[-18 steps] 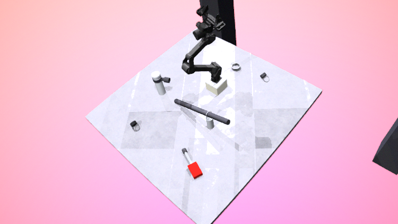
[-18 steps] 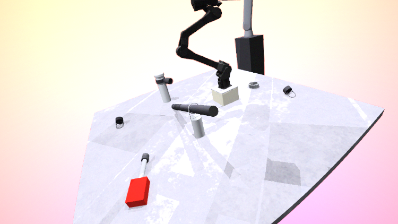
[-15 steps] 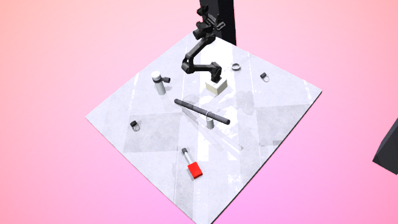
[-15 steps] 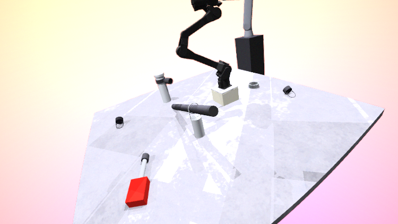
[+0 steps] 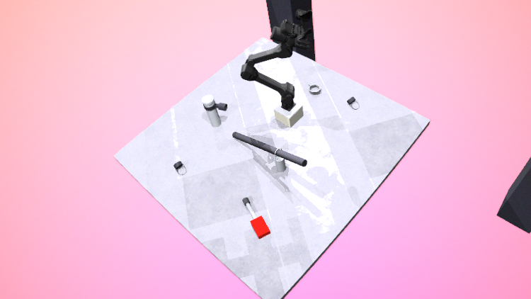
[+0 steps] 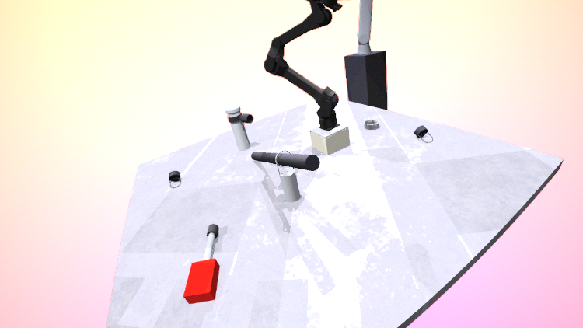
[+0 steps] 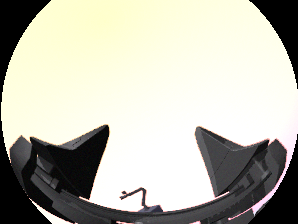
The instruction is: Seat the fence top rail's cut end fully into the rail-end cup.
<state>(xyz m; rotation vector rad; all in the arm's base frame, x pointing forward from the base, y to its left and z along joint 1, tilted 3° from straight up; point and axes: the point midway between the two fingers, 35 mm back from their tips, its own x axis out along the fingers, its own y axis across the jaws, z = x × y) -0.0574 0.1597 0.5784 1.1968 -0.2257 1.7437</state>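
Fence rail (image 5: 260, 144) (image 6: 299, 160) sits through the wire loop of the loop cap (image 5: 275, 156) on the short post (image 5: 281, 165) (image 6: 291, 187), mid-frame in the top view. Its upper-left end stands apart from the rail-end cup (image 5: 221, 106) (image 6: 247, 118) on the big post (image 5: 214, 117) (image 6: 240, 136). Your hand (image 5: 305, 24) (image 6: 335, 5) (image 7: 153, 129) is raised at the top of the frame, fingers wide apart with nothing between them.

I judge the step to be the approach. Bring the fingers down astride the rail, somewhere between loop and cut end, leaving that end bare to enter the cup. Square them to the rail before closing. Line its axis up with the cup's mouth, then slide it along its length; a sideways shove could turn the brace band (image 5: 209, 108) (image 6: 234, 120) or drag it away from the post cap (image 5: 208, 99) (image 6: 233, 109). Once it seats, spread the fingers and lift straight off.

Mind the big post, near the upper-left edge of the table (image 5: 148, 148) (image 6: 155, 175): a hard push might tip it. Your base block (image 5: 282, 117) (image 6: 319, 141) lies upper right of the rail, so swing high over it. The red mallet (image 5: 260, 227) (image 6: 201, 279), toward the bottom, is well apart from this path.
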